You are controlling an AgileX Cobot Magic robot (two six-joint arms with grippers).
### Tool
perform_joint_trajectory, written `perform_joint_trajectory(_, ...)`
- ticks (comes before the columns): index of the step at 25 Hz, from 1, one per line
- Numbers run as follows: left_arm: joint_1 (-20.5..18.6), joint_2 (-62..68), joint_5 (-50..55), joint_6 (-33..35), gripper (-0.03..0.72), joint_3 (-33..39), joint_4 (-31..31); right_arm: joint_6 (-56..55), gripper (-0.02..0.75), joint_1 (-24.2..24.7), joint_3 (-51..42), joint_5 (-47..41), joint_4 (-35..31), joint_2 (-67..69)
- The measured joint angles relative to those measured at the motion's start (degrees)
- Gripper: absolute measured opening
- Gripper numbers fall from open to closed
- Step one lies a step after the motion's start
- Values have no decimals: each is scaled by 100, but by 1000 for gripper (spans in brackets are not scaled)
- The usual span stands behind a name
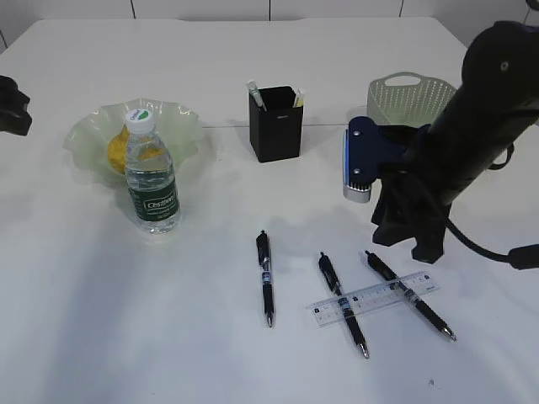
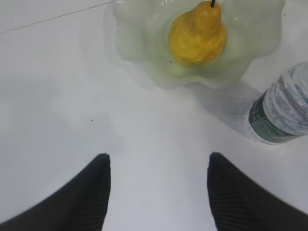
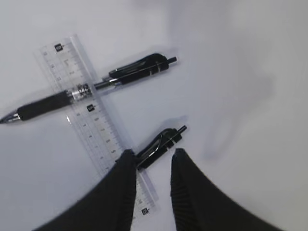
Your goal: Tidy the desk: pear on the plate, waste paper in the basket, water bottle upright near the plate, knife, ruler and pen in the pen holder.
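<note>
Pens and ruler are still loose on the desk [image 1: 253, 370]. From the exterior view, 3 pens lie in front: the left pen [image 1: 266, 278] alone, the middle pen [image 1: 342, 305] and the right pen [image 1: 410, 295] both crossing the clear ruler [image 1: 375, 299]. The pear [image 1: 118, 150] sits on the plate [image 1: 181, 118], the water bottle [image 1: 152, 172] stands upright just beside it, the pen holder [image 1: 275, 126] already has a couple of items poking out, and the basket [image 1: 413, 97] waits at the back right. The right arm hangs over the right pen.

Left wrist view: the left gripper [image 2: 159, 192] stands wide apart over bare desk, holding nothing, pear and bottle ahead.

Right wrist view: the right gripper [image 3: 153, 180] is narrowly parted, with the clip end of one pen just at its fingertips, beside the ruler. No grip yet, I'd say. This looks like the ruler pickup; next it needs to drop, straddle the ruler's right end, and close.
</note>
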State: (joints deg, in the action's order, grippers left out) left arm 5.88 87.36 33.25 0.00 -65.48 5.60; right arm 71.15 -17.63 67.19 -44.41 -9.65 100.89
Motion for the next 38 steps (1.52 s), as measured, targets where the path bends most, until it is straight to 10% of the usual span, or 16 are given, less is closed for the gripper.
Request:
perform_joint_trajectory(13, 0, 0, -172, 0, 449, 0, 3, -24, 202, 0, 0, -281, -837, 0)
perform_joint_trajectory(18, 0, 0, -198, 0, 449, 0, 13, -268, 353, 0, 0, -281, -901, 0)
perform_joint_trajectory(38, 0, 0, -246, 0, 449, 0, 25, -620, 436, 0, 0, -772, 196, 13)
